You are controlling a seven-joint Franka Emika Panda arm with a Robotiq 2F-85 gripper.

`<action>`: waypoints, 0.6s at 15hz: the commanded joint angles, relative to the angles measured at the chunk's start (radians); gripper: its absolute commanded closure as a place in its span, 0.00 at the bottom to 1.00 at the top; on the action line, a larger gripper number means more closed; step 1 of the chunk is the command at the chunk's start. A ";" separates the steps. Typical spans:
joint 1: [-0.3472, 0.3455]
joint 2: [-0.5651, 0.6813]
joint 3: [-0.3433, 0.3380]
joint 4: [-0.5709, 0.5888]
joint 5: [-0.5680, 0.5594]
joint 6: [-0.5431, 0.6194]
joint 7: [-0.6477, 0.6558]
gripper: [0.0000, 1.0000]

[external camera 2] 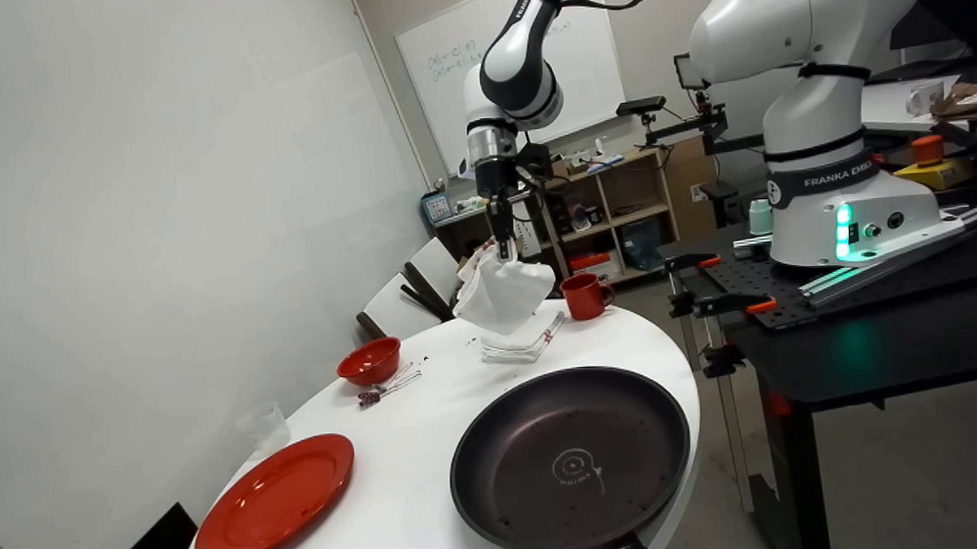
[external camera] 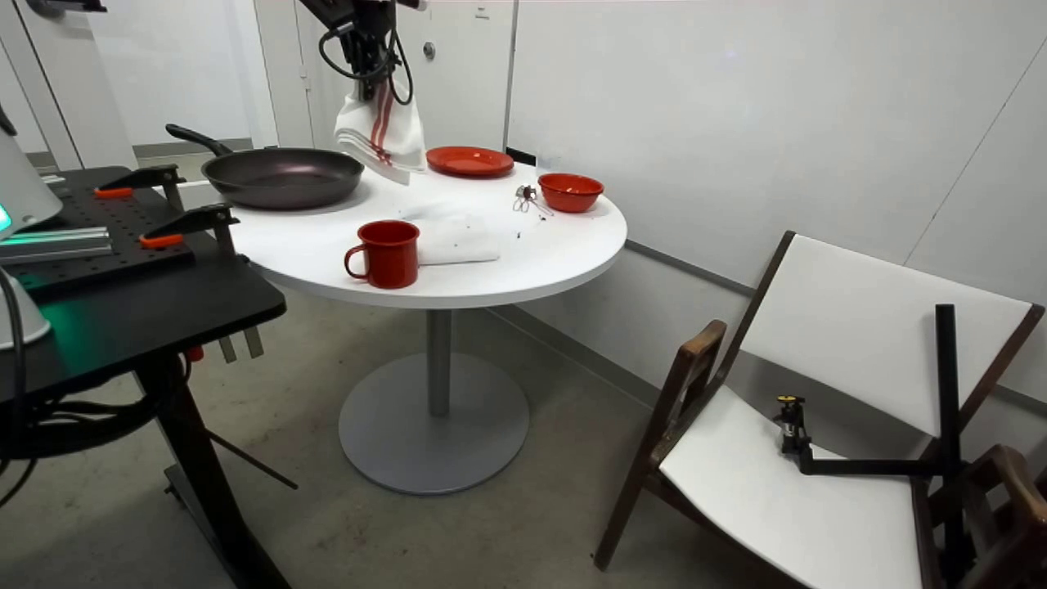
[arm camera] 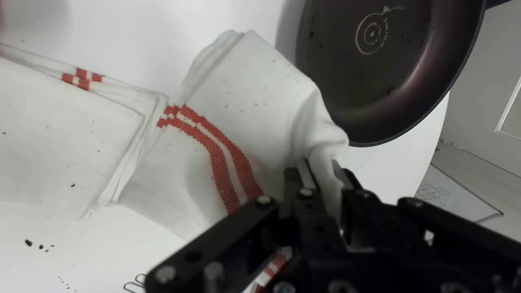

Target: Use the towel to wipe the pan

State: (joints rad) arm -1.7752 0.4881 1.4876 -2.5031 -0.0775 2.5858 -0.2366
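Observation:
My gripper [arm camera: 319, 167] is shut on a white towel with red stripes [arm camera: 244, 89]. The towel hangs folded from the fingers above the table in both exterior views [external camera: 384, 135] [external camera 2: 501, 294]. The dark pan [external camera 2: 572, 458] rests on the round white table, with dark specks inside it. The pan is left of the towel in an exterior view [external camera: 282, 176] and at the upper right in the wrist view [arm camera: 386, 61]. The held towel is beside the pan in the wrist view. The fingertips [external camera 2: 506, 253] are partly covered by cloth.
A second folded towel [external camera 2: 519, 342] lies on the table [external camera: 523, 270]. A red mug [external camera: 391, 255], red bowl [external camera: 570, 192], red plate [external camera 2: 277, 501], wire utensil [external camera 2: 391, 387] and clear cup [external camera 2: 265, 428] stand around the table. Dark crumbs are scattered there.

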 commanded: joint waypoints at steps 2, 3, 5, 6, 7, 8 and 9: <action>0.016 -0.020 -0.010 0.004 0.039 0.002 -0.028 0.88; 0.016 -0.020 -0.011 0.004 0.039 0.002 -0.028 0.88; 0.016 -0.020 -0.012 0.004 0.039 0.001 -0.028 0.88; 0.016 -0.020 -0.013 0.004 0.040 0.001 -0.028 0.96; 0.032 -0.017 -0.026 0.020 0.050 -0.016 -0.018 0.96; 0.057 -0.036 -0.051 0.039 0.062 -0.020 0.006 0.96; 0.083 -0.046 -0.078 0.060 0.071 -0.040 0.013 0.96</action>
State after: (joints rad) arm -1.7615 0.4868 1.4705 -2.4978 -0.0570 2.5844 -0.2370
